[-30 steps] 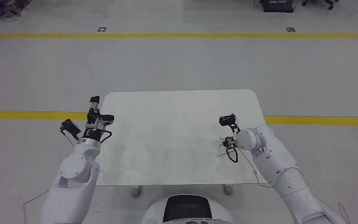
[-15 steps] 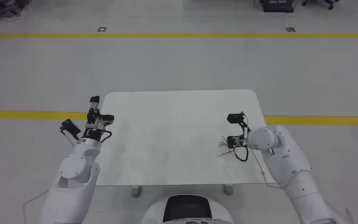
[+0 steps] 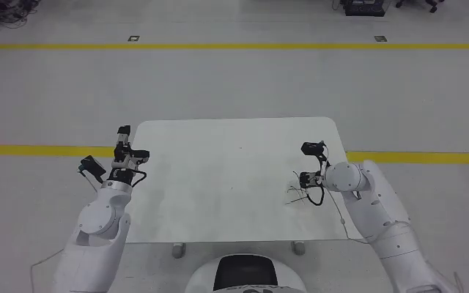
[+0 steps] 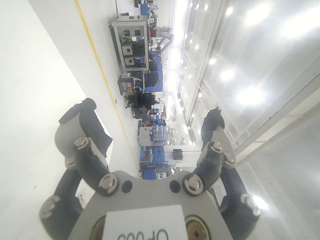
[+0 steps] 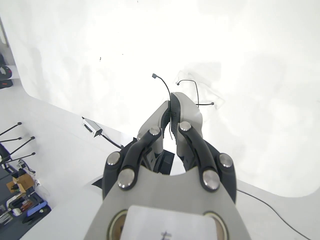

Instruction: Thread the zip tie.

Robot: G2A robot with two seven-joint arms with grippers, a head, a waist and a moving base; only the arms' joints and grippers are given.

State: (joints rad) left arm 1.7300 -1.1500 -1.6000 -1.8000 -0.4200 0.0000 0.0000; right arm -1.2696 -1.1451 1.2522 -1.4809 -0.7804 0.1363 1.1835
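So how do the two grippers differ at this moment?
The left gripper has its jaws wide apart and empty; the right gripper has its jaws shut on a black zip tie. The left aims away from the table, the right down at it. Both share the same build.

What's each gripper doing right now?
Left gripper: open, empty.
Right gripper: closed on a zip tie.

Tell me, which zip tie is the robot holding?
The zip tie pinched in the shut right gripper; its square head sticks out beyond it. The other ties lie loose on the table.
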